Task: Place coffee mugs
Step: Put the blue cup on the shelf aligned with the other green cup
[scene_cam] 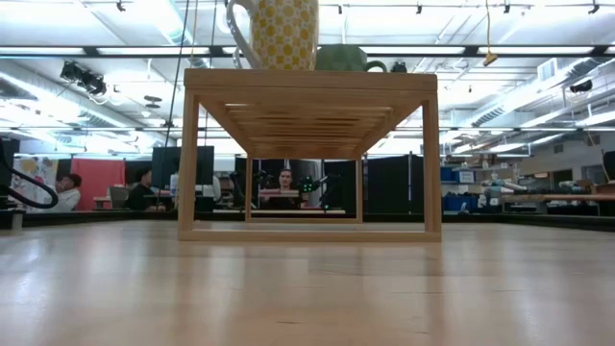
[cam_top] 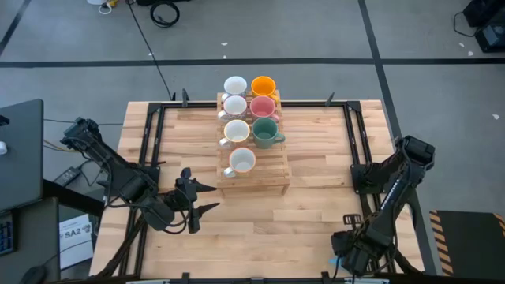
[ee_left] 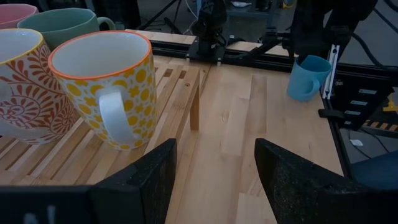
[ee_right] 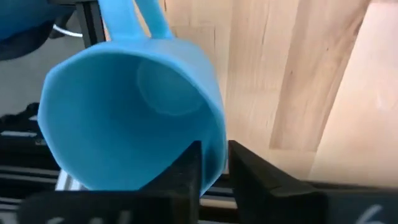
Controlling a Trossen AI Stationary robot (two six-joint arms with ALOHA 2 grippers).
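Seeing our right gripper (ee_right: 213, 163) pinching the empty blue mug's (ee_right: 134, 112) rim, left gripper (ee_left: 214, 171) spread open beside the yellow-dotted mug (ee_left: 106, 87), also empty, on the wooden rack (cam_top: 264, 170).

Blue mug (ee_right: 134, 112) fills most of the frame, open mouth facing the camera, handle extending away toward the wooden tabletop (ee_right: 298, 74). Right gripper (ee_right: 213, 163): the two dark fingers (ee_right: 186, 174) are pinched on the mug rim, one finger inside the wall, one outside
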